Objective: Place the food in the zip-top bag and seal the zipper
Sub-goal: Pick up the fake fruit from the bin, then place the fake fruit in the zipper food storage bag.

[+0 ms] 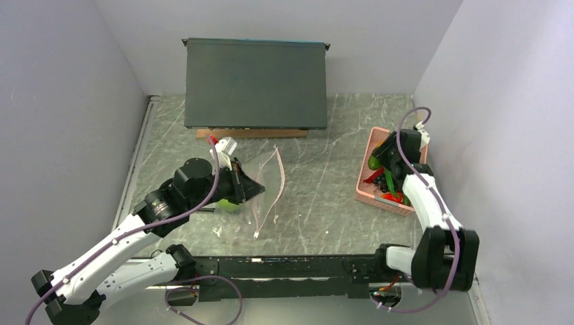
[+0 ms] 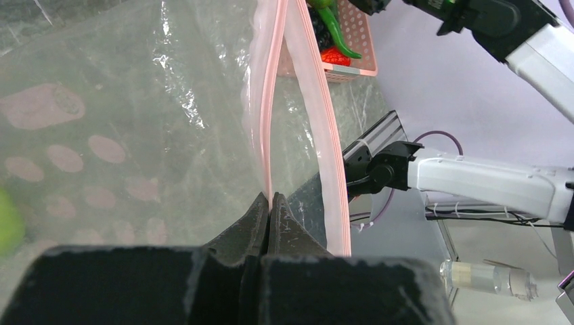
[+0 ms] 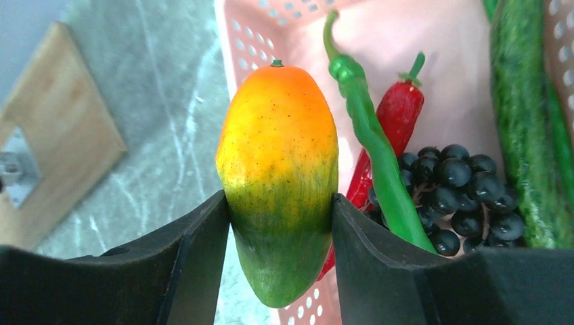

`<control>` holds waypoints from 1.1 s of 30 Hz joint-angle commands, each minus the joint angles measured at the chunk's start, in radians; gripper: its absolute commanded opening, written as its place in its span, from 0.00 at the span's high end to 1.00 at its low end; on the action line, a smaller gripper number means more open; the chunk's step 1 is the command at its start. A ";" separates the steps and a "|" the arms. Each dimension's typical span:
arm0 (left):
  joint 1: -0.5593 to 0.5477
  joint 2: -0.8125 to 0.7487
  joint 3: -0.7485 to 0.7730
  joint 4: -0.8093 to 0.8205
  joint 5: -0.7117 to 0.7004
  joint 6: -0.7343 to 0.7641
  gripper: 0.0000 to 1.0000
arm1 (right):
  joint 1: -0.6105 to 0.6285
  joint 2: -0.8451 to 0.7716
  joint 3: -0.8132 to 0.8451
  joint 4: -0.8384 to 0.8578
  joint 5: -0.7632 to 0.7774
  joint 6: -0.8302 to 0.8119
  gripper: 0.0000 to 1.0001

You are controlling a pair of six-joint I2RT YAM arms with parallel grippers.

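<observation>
The clear zip-top bag (image 1: 267,193) with pink dots lies left of centre. My left gripper (image 1: 249,184) is shut on one side of its pink zipper (image 2: 269,122). The other zipper lip (image 2: 318,135) stands apart, so the mouth is open. A lime-green fruit (image 1: 230,203) shows through the bag (image 2: 135,135) at the left edge (image 2: 5,220). My right gripper (image 1: 379,157) is over the pink basket (image 1: 369,193), shut on an orange-yellow and green fruit (image 3: 281,156). In the basket (image 3: 237,40) lie a red chili (image 3: 399,112), a green chili (image 3: 372,142), dark grapes (image 3: 453,189) and a cucumber (image 3: 528,122).
A dark flat box (image 1: 256,82) stands at the back on a wooden block (image 1: 250,133). Grey walls close in the left, back and right sides. The marble tabletop (image 1: 318,183) lies between bag and basket.
</observation>
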 commanded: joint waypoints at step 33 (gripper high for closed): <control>-0.005 0.013 0.026 0.029 -0.040 -0.065 1.00 | 1.104 -0.337 0.081 0.335 -0.046 0.213 1.00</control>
